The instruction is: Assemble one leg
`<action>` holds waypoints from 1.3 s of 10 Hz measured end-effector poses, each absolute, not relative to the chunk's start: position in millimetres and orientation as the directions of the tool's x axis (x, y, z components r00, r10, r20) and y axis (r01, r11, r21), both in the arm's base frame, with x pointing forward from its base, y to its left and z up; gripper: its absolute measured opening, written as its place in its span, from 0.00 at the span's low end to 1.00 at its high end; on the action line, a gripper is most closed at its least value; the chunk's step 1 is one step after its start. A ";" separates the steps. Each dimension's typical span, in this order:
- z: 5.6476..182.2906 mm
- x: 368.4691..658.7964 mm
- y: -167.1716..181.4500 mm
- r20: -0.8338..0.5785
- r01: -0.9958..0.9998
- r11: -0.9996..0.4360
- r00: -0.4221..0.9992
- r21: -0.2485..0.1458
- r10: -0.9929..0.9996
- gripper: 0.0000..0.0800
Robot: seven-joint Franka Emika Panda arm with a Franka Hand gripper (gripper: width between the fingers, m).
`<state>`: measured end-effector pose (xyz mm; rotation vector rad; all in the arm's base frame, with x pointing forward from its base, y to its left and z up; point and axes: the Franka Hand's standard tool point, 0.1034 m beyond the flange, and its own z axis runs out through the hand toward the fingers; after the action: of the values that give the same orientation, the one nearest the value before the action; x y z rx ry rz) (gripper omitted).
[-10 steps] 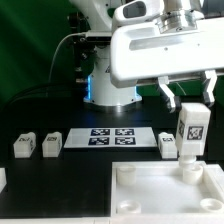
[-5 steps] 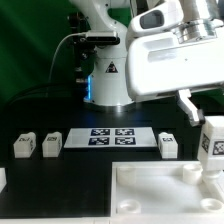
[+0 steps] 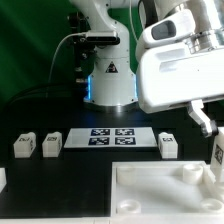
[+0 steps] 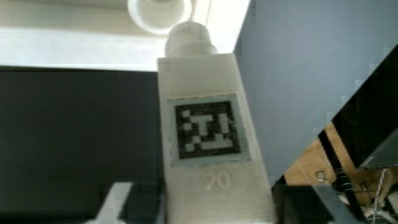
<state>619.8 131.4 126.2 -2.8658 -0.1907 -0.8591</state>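
White legs (image 3: 23,146) (image 3: 50,144) (image 3: 168,144), three loose on the table (image 3: 90,168) — a fourth leg (image 4: 203,130) in the grasp of the one gripper (image 4: 214,200)

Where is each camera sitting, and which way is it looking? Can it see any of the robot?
Exterior view: sits off the arm, low at the table, facing the robot's base; it sees the marker board, three loose legs, the white panel, and the arm with its fingers.
Wrist view: rides on the wrist, looking along the held leg towards the panel's round socket; the gripper's fingers show at the bottom edge.
Both see: the leg, at the exterior view's right edge, the panel, and the fingers.
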 end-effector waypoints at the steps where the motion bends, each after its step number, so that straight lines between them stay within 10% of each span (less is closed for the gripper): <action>1: 122.2 618.9 130.3 0.552 0.160 -0.982 0.830 -0.101 0.079 0.36; 13: 96.8 621.5 113.2 0.600 0.151 -0.985 0.796 -0.081 0.073 0.36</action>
<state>621.5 113.2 96.8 -2.8586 -0.1790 -0.9476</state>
